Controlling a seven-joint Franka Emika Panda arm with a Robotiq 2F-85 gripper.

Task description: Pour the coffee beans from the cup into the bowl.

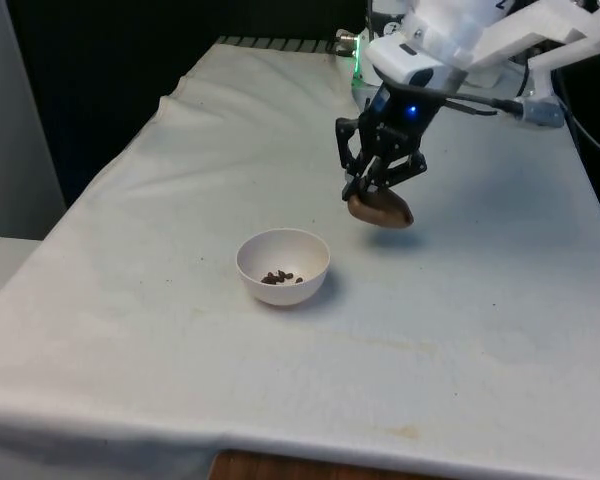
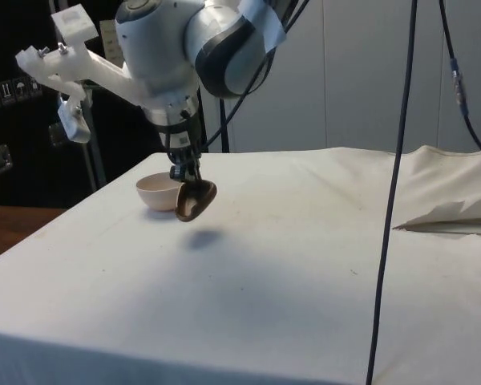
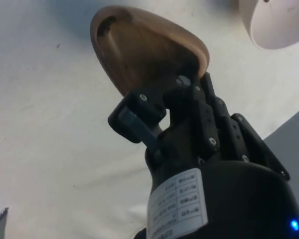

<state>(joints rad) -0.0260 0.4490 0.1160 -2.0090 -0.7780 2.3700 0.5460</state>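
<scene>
1. A white bowl is sitting on the white cloth, toward the front view's left of the gripper, and a few dark coffee beans are lying in its bottom.
2. Just to the front view's right of the bowl, the black gripper is hanging above the cloth and clamping its fingers on the rim of a brown wooden cup.
3. The cup is tipping well over on its side, off the cloth, and casting a shadow below it.
4. In the side view, the cup is hanging just in front of the bowl.
5. In the wrist view, the cup is showing a smooth, rounded inside.
</scene>
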